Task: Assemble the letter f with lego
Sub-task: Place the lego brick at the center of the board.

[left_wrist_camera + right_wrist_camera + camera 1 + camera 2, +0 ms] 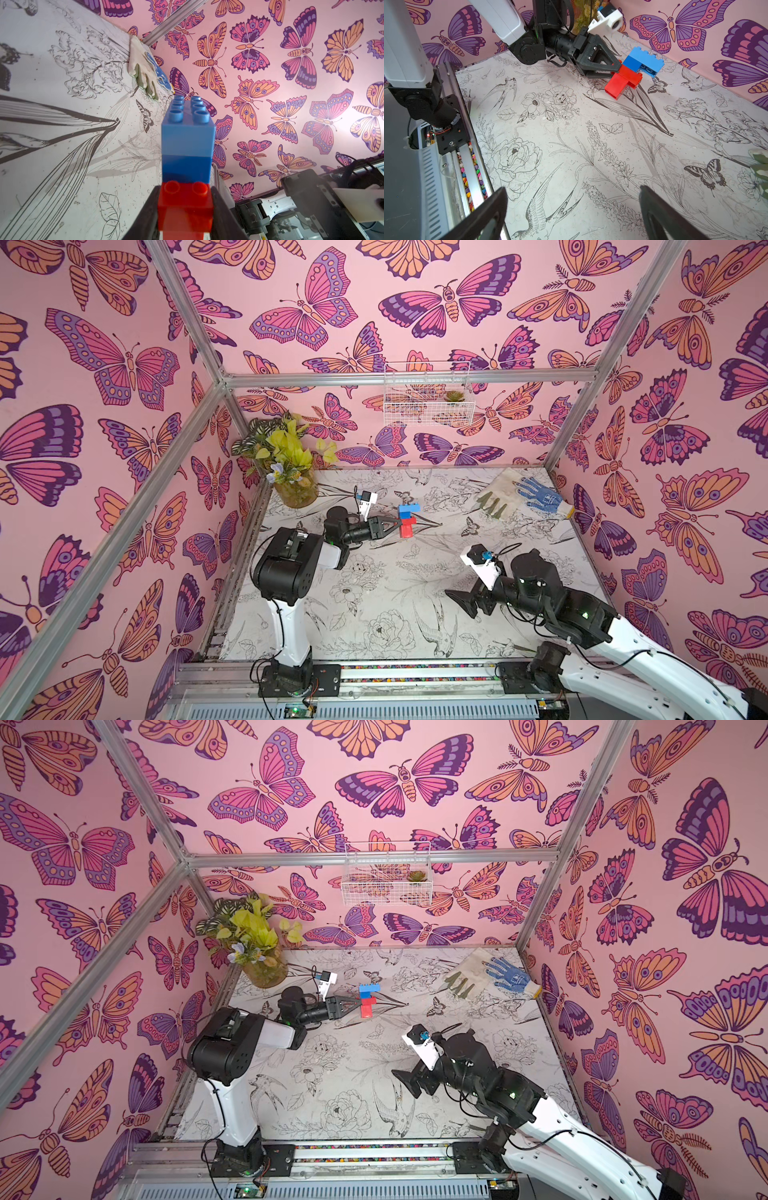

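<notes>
In both top views the letter f sits toward the far edge of the table, left of its middle. The left gripper reaches in from the left edge and is clamped on the red bricks. All four lego pieces look joined, so I judge the step in hand to be the set-down. Bring the shape flat onto the table and part the jaws only once it bears fully. Then back out toward the left edge along the gripper's own line, so nothing drags.

The long axis runs roughly from near edge to far edge — blue end far, red end near — and the crossbars point toward the right edge. The right gripper hangs spread and empty over the table's right half, well apart from the letter.

Left wrist view: a jaw stands on each side of the red bricks, pressed against them. The blue bricks stack beyond, studs facing away from the red. The gloves lie in the far right corner — no obstacle.

Right wrist view: the letter is held well above the table, and the hollow underside of the longer of the blue bricks faces the near edge. The red end does not touch the table yet, so ease down slowly. This gripper's own fingers stand wide apart with nothing between them.
</notes>
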